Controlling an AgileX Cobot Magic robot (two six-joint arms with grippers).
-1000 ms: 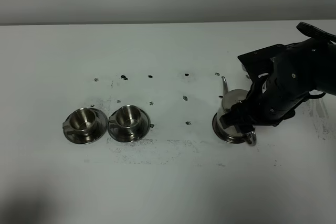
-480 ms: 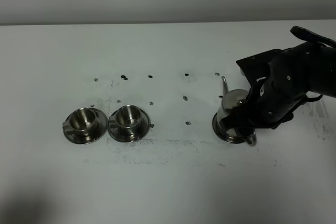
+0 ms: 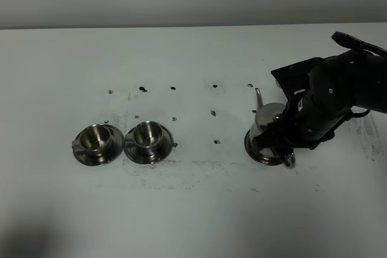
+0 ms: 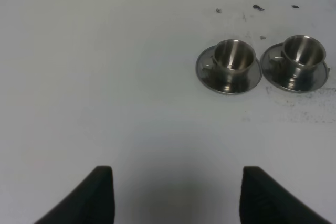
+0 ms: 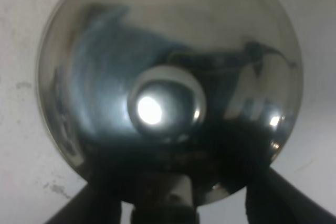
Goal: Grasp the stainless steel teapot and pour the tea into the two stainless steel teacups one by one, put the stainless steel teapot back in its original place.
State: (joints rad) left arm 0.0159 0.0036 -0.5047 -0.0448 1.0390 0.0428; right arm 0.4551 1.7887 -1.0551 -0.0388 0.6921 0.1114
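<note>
**My right jaws open around the teapot's handle, the pot on its dish**

The white table [image 3: 181,209] carried scattered dark specks. My right arm [image 3: 341,92] bent down over the stainless steel teapot [image 3: 268,116], which stood upright on its flat dish [image 3: 253,148] on the right side, its spout [image 3: 258,96] pointing toward the far edge. Well apart to the left, the two stainless steel teacups [image 3: 97,136] [image 3: 147,135] sat side by side on their saucers [image 3: 84,158]. My left gripper [image 4: 176,198] hung near them, fingers spread and holding nothing. My right gripper [image 5: 178,205] had a finger on each side of the loop handle [image 3: 289,160], not clamped on it, with the lid knob [image 5: 165,103] just beyond.
</note>
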